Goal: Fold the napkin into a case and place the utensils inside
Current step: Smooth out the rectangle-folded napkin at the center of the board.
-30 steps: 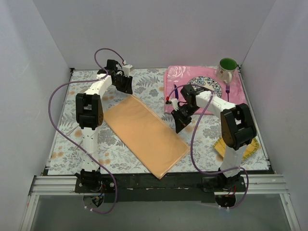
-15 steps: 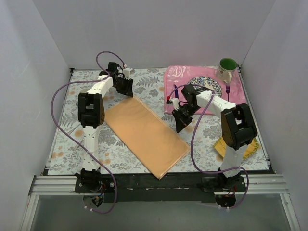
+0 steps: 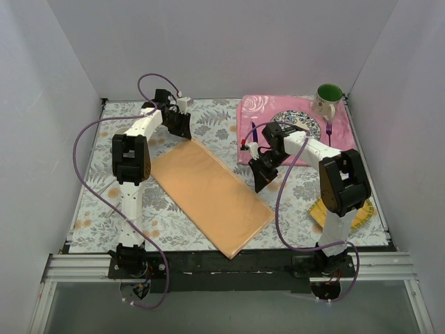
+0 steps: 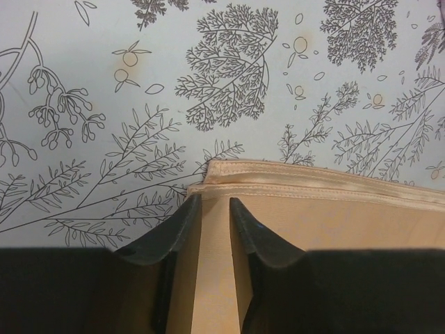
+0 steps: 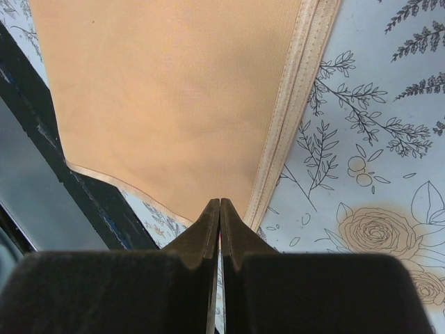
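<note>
The surface [image 3: 208, 122] is covered by a pale cloth printed with fine dark botanical line drawings, sprigs, ferns and roses, and marked with a few brownish stains. Plain white walls [image 3: 208, 42] close it in on three sides, and a black rail [image 3: 222, 261] runs along the near edge.

The napkin [image 3: 208, 191] lies flat in the middle of the surface. It is a smooth, matte peach-orange cloth folded into a long rectangle that runs diagonally from far left to near right. Its stitched hems sit doubled, one layer just above the other, at the far corner [image 4: 299, 177].

The left claw [image 4: 214, 202] is over that far corner, its dark curved fingers narrowly apart with a strip of cloth showing between them. They do not pinch the fabric.

The right claw [image 5: 220, 202] hangs above the napkin's right long hem [image 5: 292, 104], fingers pressed together with nothing visible between them.

At the far right, a pink floral placemat [image 3: 254, 108] carries a patterned plate [image 3: 302, 120]. The dark purple knife [image 3: 254, 132] lies to its left and the purple fork [image 3: 329, 130] to its right, with a white mug with a green interior [image 3: 327, 99] behind. A yellow woven mat [image 3: 361, 212] lies near the right arm's base.
</note>
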